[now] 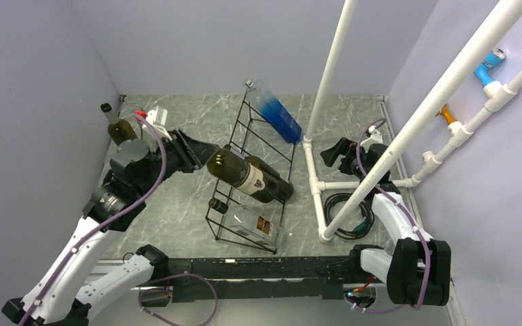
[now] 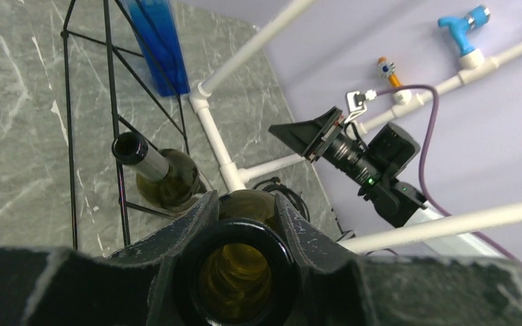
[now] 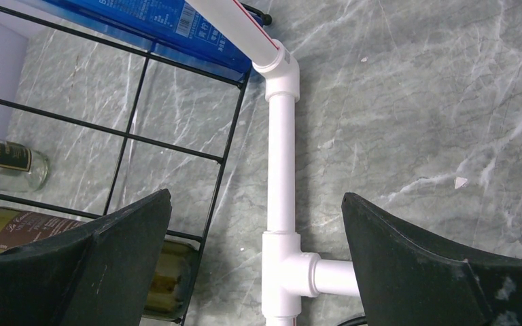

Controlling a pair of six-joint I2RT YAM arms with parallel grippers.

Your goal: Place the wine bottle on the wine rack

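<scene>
Hidden: neck of wine bottle covered by left gripper in top view. In left wrist view only the open mouth and a little shoulder show between the fingers.
Cut off: in right wrist view, another green bottle sits at lower left, mostly behind one finger, label only partly legible.
Hard to make out: whether the wine bottle's body rests on the rack wires or hangs just above them; cannot tell.
Left gripper: clamped on the wine bottle's neck.
Right gripper: fingers spread wide, gripping nothing, over a white pipe, right of the rack.
Wine bottle: centre of top view, held across the rack's middle, mouth toward the left, base toward the lower right, label up.
Rack, far end: blue bottle, upper centre of top view, slanted, cap toward the upper left.
Rack, middle: another green bottle.
Rack, near end: clear bottle, labelled, neck pointing left through the wires.
Outside rack: green bottle, upright, upper left of top view, by the wall; lower part hidden by the left arm.
Cable: dark coil on the table, lower right of centre, partly behind a slanted pipe.
</scene>
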